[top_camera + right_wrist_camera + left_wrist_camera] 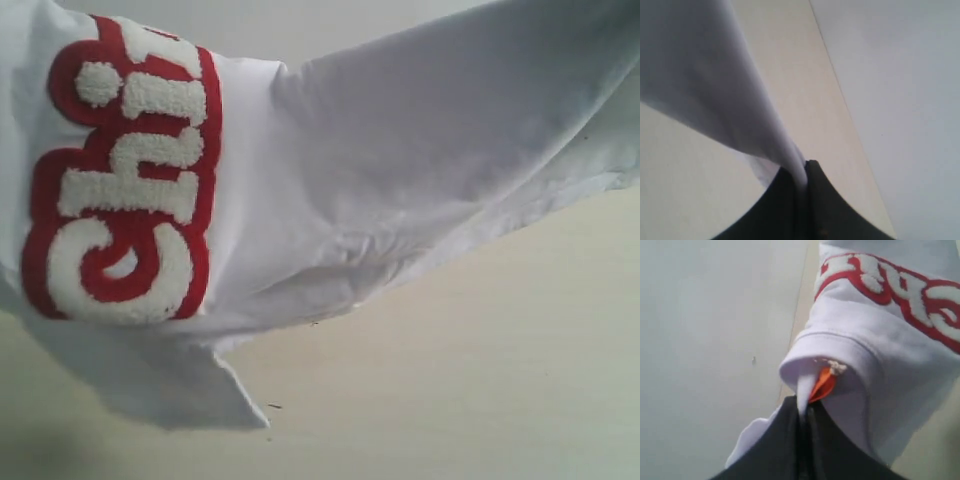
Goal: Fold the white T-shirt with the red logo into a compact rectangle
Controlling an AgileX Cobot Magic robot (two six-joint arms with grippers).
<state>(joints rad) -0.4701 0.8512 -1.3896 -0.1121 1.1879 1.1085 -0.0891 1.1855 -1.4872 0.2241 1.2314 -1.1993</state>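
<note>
The white T-shirt [400, 170] hangs lifted above the pale table, filling the upper part of the exterior view. Its red logo [125, 180] with fuzzy white letters shows at the left, turned on end. In the left wrist view my left gripper [802, 412] is shut on the shirt's ribbed collar [840, 347], right beside the orange neck label [822, 385]; the logo [895, 290] runs beyond it. My right gripper [802, 177] is shut on a bunched fold of the white T-shirt [715, 75], which stretches away from it. Neither gripper shows in the exterior view.
The pale wooden table [480, 380] lies below the cloth, with the shirt's shadow at the lower left. A loose corner of the shirt [240, 395] droops toward the table. Beyond the table edge [840, 100] is a light grey floor or wall.
</note>
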